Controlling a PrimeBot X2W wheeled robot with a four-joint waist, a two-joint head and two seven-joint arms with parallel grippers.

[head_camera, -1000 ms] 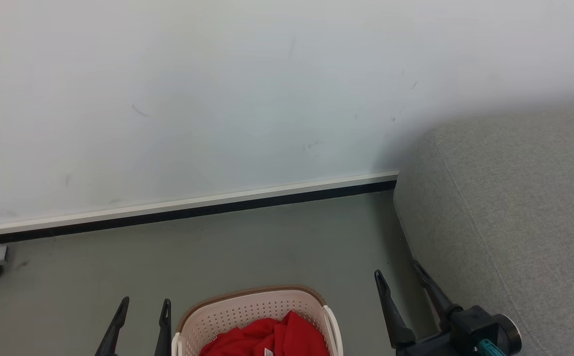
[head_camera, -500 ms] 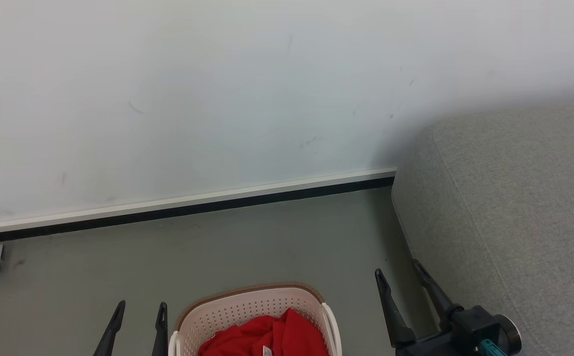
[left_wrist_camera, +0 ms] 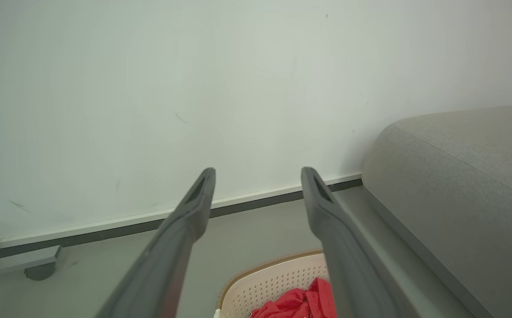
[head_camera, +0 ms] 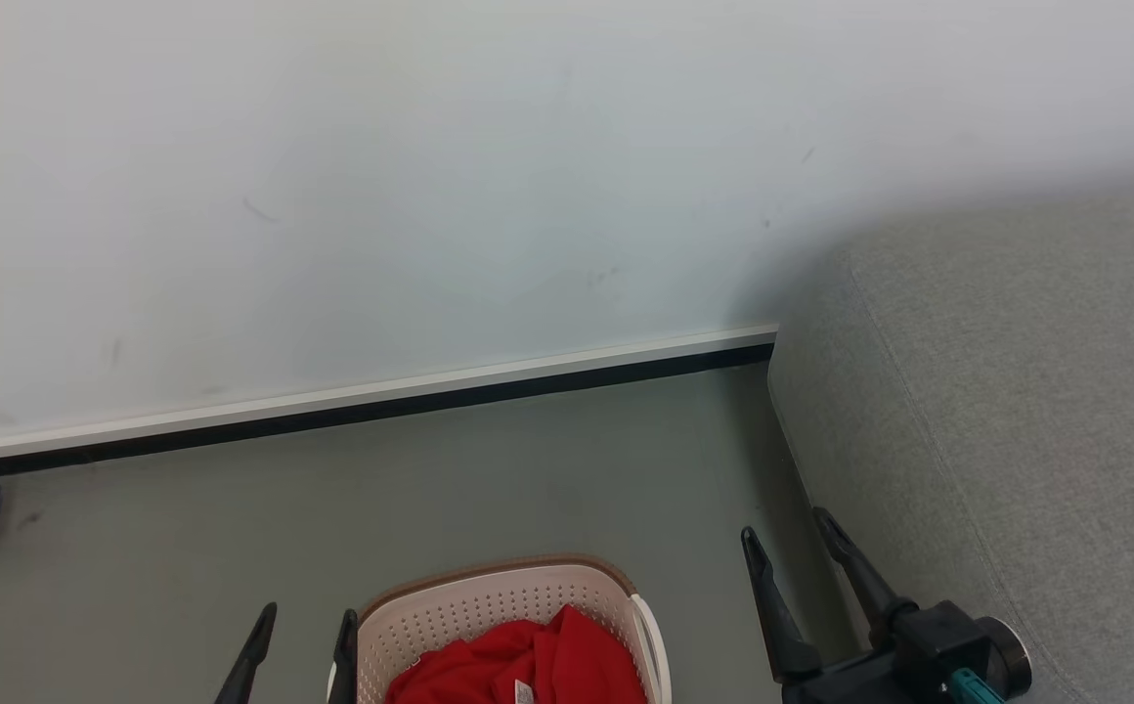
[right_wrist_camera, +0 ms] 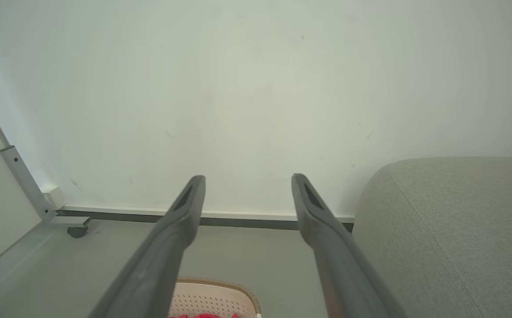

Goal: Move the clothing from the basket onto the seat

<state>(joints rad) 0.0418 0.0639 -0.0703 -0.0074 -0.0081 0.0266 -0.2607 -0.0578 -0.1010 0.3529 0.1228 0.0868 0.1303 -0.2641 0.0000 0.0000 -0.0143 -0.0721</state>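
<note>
Red clothing [head_camera: 518, 665] heaped inside cream perforated laundry basket [head_camera: 489, 611] at bottom centre, on floor [head_camera: 528, 469] left of grey sofa seat [head_camera: 1017, 391]; left gripper [head_camera: 308, 613] lower left, right gripper [head_camera: 784, 523] lower right, both spread apart, empty.

Red clothing [head_camera: 528, 663] in basket [head_camera: 489, 608] (cream), seat [head_camera: 1017, 391] beside

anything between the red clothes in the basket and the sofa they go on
Nothing visible blocks it. The clothing lies uncovered in the basket, floor separates basket and seat, and the open right gripper hangs over that gap.
</note>
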